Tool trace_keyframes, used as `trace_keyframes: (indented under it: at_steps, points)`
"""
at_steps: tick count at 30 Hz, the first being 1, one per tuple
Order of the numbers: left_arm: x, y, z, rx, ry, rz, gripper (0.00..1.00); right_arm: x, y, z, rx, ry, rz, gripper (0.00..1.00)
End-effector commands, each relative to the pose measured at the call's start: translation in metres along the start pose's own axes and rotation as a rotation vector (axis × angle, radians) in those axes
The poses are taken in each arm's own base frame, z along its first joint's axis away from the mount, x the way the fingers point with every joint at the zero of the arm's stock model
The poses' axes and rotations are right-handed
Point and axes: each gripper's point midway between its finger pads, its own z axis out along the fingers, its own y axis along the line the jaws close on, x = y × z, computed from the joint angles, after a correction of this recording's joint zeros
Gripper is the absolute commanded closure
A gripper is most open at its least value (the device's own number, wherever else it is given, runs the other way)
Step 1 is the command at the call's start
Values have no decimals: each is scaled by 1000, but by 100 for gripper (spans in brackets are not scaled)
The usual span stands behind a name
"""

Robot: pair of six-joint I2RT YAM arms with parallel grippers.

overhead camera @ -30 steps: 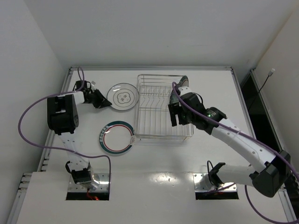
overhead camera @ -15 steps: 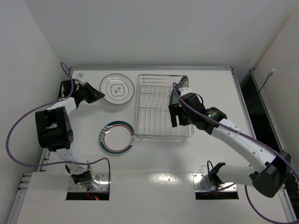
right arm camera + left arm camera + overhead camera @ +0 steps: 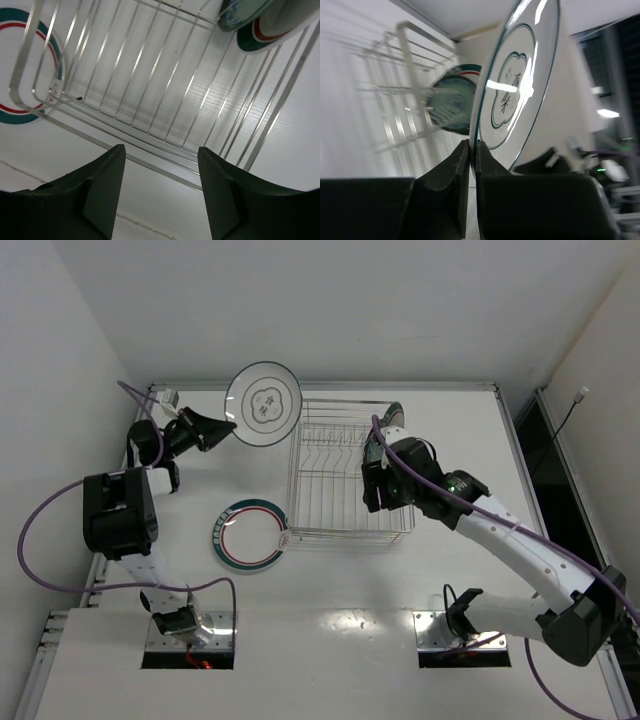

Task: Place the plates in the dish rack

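Observation:
My left gripper is shut on the rim of the white plate with the dark centre motif and holds it tilted up in the air, left of the dish rack's back left corner. In the left wrist view the fingers pinch that plate's edge, with the rack beyond. The plate with the green rim and red ring lies flat on the table left of the rack. My right gripper is open and empty above the rack's right half. Two plates stand in the rack's back right corner.
In the right wrist view the teal-blue patterned plate and a teal-rimmed plate lean in the rack's corner, and the green-rimmed plate shows through the wires. White walls enclose the table at the back and sides.
My left gripper has lifted the dark-motif plate off the table and swung it up and toward the rack, tilting it upright. The right arm has barely moved.

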Motion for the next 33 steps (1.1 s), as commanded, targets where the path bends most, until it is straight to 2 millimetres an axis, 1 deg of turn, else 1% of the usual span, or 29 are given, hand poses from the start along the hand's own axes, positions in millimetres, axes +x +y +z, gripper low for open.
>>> trace_keyframes:
  at_steps: [1,2,3,4,5,6,7,8,9,10,11,12,13,14,15,16,19,21,22,23,24,25,26,27,28,30,31,32,33]
  points:
    - [17,-91,-21,393,52,205,100,-43,27,-19,-142,-149,15,44]
    - [14,-79,-17,380,57,159,100,-53,33,-21,-175,-185,17,44]
    - [14,-79,-17,380,57,159,100,-63,36,-24,-199,-216,24,39]
    - [13,-78,-17,380,44,161,100,-69,46,-24,-247,-222,20,37]
    - [14,-81,-18,384,43,169,100,-81,52,-20,-271,-244,32,32]
    - [20,-82,-15,388,65,167,100,-87,55,-16,-290,-246,49,31]
    - [23,-82,-12,390,74,167,100,-91,64,-13,-329,-240,52,30]
    - [29,-81,-8,384,100,163,100,-105,72,-14,-359,-265,49,30]
    - [40,-85,1,396,141,166,100,-103,76,3,-376,-214,58,28]
    - [45,-87,8,389,153,176,100,-107,80,10,-386,-201,56,28]
    - [53,-87,13,383,183,182,100,-125,83,9,-397,-225,59,28]
    - [66,-91,20,384,226,189,100,-120,86,27,-394,-178,60,28]
    - [69,-91,25,384,226,245,100,-124,87,30,-395,-179,60,28]
    - [72,-93,27,356,246,227,100,-132,85,30,-389,-186,65,28]
    - [71,-92,28,340,245,236,100,-135,84,33,-379,-189,67,28]
    - [75,-90,29,330,253,237,100,-135,79,38,-367,-183,74,27]
    - [75,-89,30,319,253,247,100,-141,63,46,-354,-186,121,26]
    - [75,-89,30,319,253,247,100,-144,64,46,-395,-198,122,26]
    - [79,-90,31,325,262,246,100,-142,60,49,-401,-195,141,26]
    - [82,-93,32,335,277,254,100,-141,65,49,-433,-192,152,26]
    - [82,-93,33,335,277,254,100,-149,63,46,-445,-227,162,26]
    - [85,-95,34,340,286,253,100,-150,61,47,-450,-229,186,26]
    - [91,-96,35,347,306,252,100,-148,64,46,-472,-224,192,28]
    - [91,-96,35,349,304,261,100,-152,62,45,-480,-233,202,32]
    - [97,-98,37,357,317,259,100,-154,62,48,-502,-233,220,51]
    - [105,-101,41,366,348,257,100,-153,62,54,-526,-216,238,76]
    - [107,-99,40,364,358,263,100,-155,67,51,-556,-218,238,86]
    - [110,-101,43,368,369,266,100,-156,65,54,-559,-213,252,100]
    - [110,-95,45,348,374,254,100,-156,65,54,-559,-213,252,100]
